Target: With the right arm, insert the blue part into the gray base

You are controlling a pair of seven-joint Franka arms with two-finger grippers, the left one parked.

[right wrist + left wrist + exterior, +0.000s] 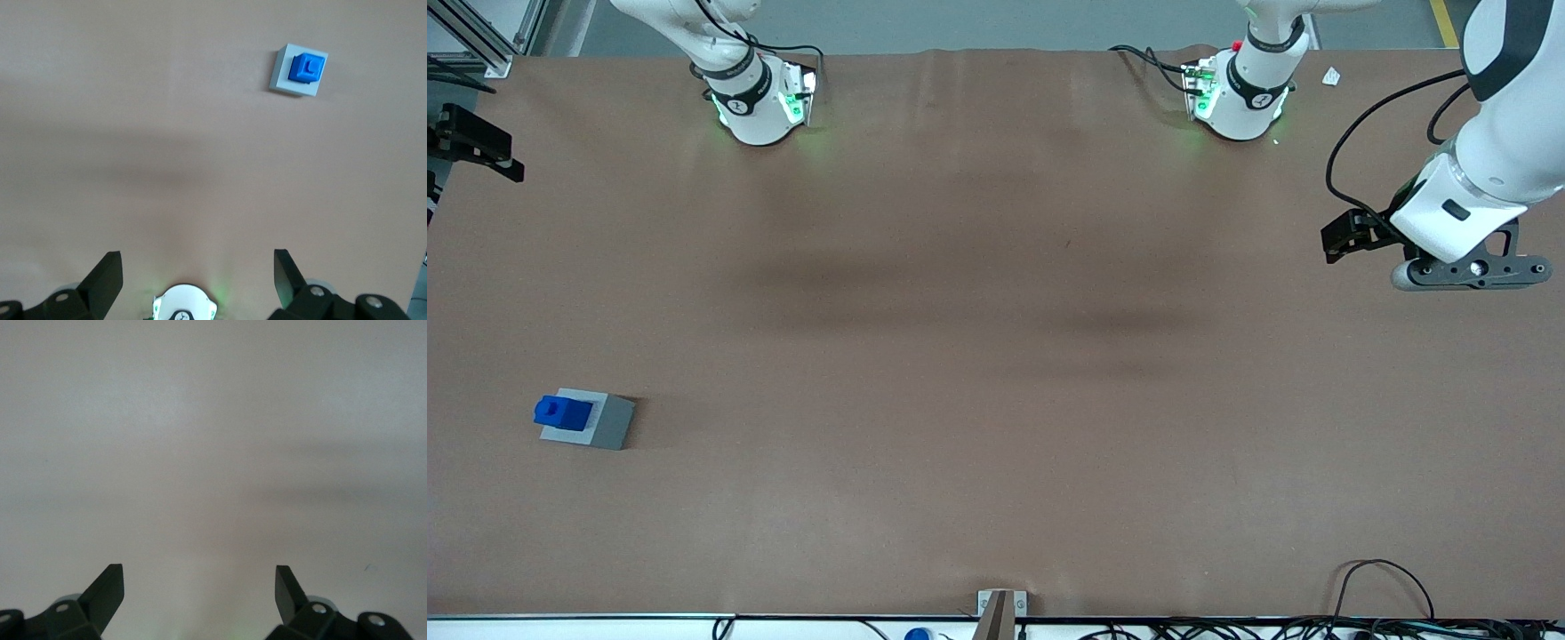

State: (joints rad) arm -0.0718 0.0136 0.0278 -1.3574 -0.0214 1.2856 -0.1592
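**Blue part seated on gray base, gripper held clear**

Front view: low in the frame, toward the working arm's end of the brown table [996, 373], the gray base [605, 423] stands alone. The blue part [562, 412] sits in its top, stepped side up.

Right wrist view: the gripper [197, 263] hangs high above the table with its fingers [107, 273] spread wide and nothing between them. Base and blue part lie well apart from it.

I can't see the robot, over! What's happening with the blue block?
End effector open, empty, away from both blocks. Blue part sits in gray base. Nothing in the way.
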